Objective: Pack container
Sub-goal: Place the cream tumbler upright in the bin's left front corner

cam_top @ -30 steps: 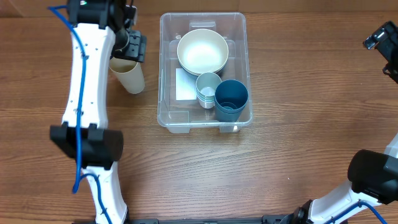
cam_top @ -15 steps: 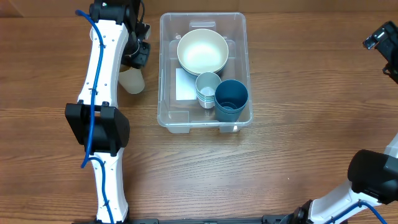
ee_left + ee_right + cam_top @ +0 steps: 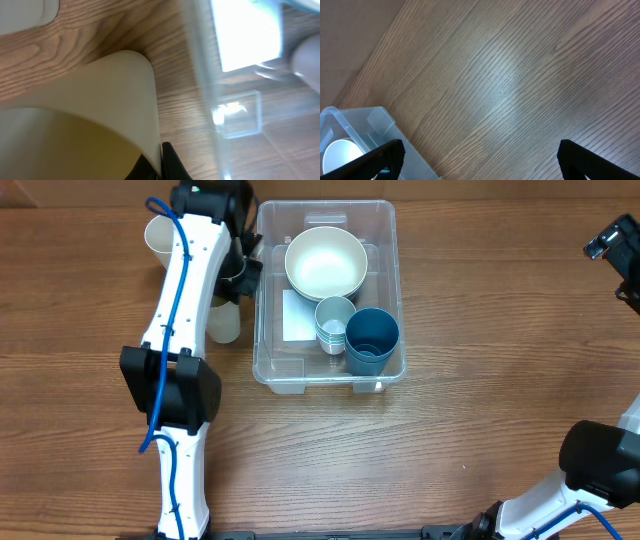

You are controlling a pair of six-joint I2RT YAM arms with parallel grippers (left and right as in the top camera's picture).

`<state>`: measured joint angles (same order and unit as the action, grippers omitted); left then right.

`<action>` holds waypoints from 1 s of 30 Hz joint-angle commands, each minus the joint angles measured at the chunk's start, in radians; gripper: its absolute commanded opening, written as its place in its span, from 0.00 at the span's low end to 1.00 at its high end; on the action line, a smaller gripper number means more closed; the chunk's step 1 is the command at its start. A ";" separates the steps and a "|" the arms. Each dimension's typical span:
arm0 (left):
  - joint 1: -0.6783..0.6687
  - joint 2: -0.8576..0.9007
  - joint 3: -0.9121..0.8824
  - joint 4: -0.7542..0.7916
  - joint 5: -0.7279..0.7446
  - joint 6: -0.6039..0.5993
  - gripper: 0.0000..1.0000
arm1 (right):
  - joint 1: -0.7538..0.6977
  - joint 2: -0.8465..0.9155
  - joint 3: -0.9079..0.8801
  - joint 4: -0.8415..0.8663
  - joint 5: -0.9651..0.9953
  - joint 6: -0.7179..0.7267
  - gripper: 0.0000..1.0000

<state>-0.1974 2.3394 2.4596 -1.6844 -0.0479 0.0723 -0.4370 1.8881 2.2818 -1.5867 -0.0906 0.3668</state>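
Your left claw (image 3: 160,160): pinched shut on cream cup (image 3: 100,115) wall | container (image 3: 300,370): centre, just right of that cup, holding blue cup (image 3: 372,338), grey cups (image 3: 335,320), white bowl (image 3: 325,262) | your right claw (image 3: 480,156): spread wide, empty, far right

container (image 3: 300,377) clear | label (image 3: 296,315) white | bowl (image 3: 325,262) cream | teal cup (image 3: 372,335) – beige cup (image 3: 90,115) | table (image 3: 450,430) – brown woodgrain

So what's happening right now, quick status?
Left claw shut on cream cup, just outside the container. Right claw open, far right. Container holds white bowl, grey cups, blue cup; left side free.
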 commanded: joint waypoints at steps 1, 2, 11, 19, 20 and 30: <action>-0.013 -0.187 0.019 -0.005 -0.019 -0.092 0.04 | 0.002 -0.014 0.021 0.006 -0.001 0.008 1.00; -0.013 -0.234 0.019 -0.001 -0.019 -0.111 0.04 | 0.002 -0.014 0.021 0.006 -0.001 0.008 1.00; -0.223 -0.540 0.018 -0.005 0.049 -0.154 0.04 | 0.002 -0.013 0.021 0.006 0.000 0.008 1.00; -0.379 -0.449 -0.102 -0.005 0.045 -0.183 0.04 | 0.002 -0.014 0.021 0.006 0.000 0.008 1.00; -0.379 -0.449 -0.158 -0.005 0.048 -0.186 0.04 | 0.002 -0.013 0.021 0.006 -0.001 0.008 1.00; -0.379 -0.449 -0.478 0.079 0.048 -0.211 0.04 | 0.002 -0.014 0.021 0.006 -0.001 0.008 1.00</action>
<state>-0.5755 1.8919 2.0567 -1.6485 -0.0071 -0.1204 -0.4370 1.8881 2.2818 -1.5867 -0.0898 0.3668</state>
